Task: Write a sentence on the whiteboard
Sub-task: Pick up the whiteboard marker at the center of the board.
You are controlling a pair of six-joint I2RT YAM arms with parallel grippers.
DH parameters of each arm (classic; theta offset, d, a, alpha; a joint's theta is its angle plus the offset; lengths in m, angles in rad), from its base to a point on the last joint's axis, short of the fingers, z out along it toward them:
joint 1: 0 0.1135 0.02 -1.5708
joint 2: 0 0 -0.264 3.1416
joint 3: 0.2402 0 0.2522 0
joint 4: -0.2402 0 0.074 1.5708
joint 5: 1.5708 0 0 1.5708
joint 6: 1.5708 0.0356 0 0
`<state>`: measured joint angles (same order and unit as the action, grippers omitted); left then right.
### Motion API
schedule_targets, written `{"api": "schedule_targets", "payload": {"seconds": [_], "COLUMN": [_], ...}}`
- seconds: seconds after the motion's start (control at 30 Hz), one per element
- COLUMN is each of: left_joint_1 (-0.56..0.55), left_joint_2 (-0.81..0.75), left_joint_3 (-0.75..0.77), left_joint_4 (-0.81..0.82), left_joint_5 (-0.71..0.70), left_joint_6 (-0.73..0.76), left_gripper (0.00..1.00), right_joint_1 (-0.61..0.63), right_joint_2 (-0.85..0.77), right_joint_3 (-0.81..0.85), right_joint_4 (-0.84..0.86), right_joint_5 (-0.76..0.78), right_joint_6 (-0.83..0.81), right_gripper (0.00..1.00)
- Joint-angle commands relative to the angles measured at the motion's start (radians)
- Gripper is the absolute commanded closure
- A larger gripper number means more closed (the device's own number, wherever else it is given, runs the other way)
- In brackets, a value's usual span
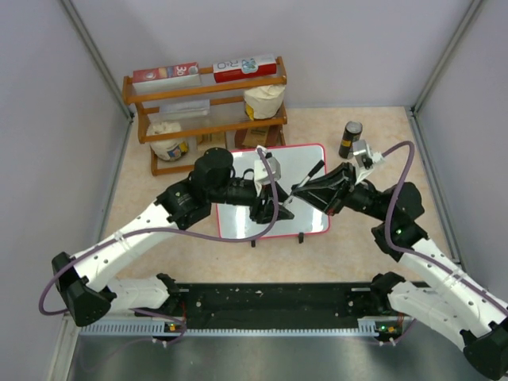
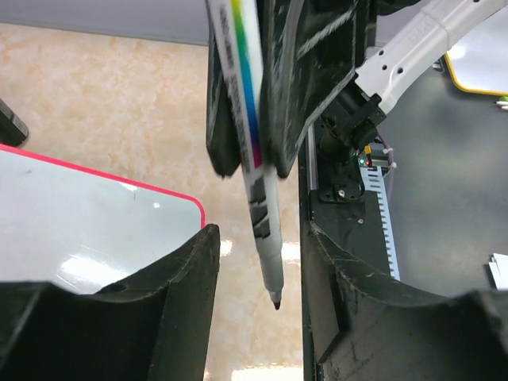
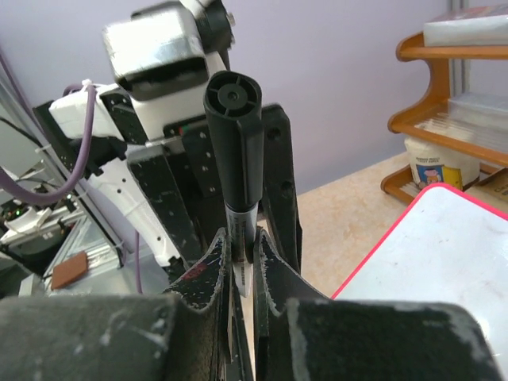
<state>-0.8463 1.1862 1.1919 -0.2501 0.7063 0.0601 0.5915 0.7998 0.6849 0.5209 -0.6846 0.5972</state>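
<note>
Rectangular whiteboard (image 1: 238, 218), glossy smooth white face in a thin red-pink plastic-looking frame; bench (image 1: 377, 131), matt beige stone-patterned top; slatted wooden rack (image 1: 205, 90), varnished orange-brown; marker pen (image 2: 252, 119), smooth white plastic barrel with glossy rainbow label; left tool (image 2: 258, 236), matt black plastic, scuffed and scratched.

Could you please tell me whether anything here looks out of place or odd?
Nothing is spilled or broken. The one oddity: the marker hangs uncapped in the air, off the whiteboard, clamped in the right gripper while the left gripper stands open around it. No writing shows on the board.
</note>
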Motion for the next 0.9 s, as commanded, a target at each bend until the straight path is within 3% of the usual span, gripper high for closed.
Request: {"api": "schedule_targets", "payload": {"seconds": [0.0,0.07,0.1,0.17,0.3,0.4,0.63,0.73,0.87], "left_joint_1": [-0.002,-0.002,-0.002,0.000,0.006,0.015,0.029,0.030,0.032], "left_joint_2": [-0.025,-0.023,-0.023,-0.030,-0.053,-0.066,-0.082,-0.080,-0.065], "left_joint_3": [-0.028,-0.023,-0.020,-0.020,-0.026,-0.018,0.008,0.024,0.049], "left_joint_4": [0.072,0.081,0.087,0.098,0.092,0.042,-0.076,-0.129,-0.190], "left_joint_5": [0.009,0.009,0.010,0.010,-0.001,-0.031,-0.036,-0.013,0.021], "left_joint_6": [-0.006,-0.008,-0.009,-0.014,-0.013,0.006,0.058,0.087,0.113], "left_gripper": [0.55,0.68,0.86,1.00,1.00,1.00,1.00,1.00,1.00], "right_joint_1": [0.007,0.007,0.007,0.005,0.007,0.007,0.005,0.005,0.005], "right_joint_2": [-0.039,-0.037,-0.034,-0.031,-0.037,-0.047,-0.056,-0.050,-0.010], "right_joint_3": [-0.024,-0.031,-0.031,-0.038,-0.027,-0.009,0.024,0.033,0.044], "right_joint_4": [0.097,0.103,0.105,0.102,0.038,-0.050,-0.117,-0.105,-0.033], "right_joint_5": [0.080,0.079,0.079,0.069,0.054,0.046,-0.004,-0.038,-0.124], "right_joint_6": [0.049,0.055,0.056,0.056,0.018,-0.031,-0.071,-0.056,-0.008], "right_gripper": [1.00,1.00,1.00,1.00,1.00,0.90,0.39,0.24,0.17]}}
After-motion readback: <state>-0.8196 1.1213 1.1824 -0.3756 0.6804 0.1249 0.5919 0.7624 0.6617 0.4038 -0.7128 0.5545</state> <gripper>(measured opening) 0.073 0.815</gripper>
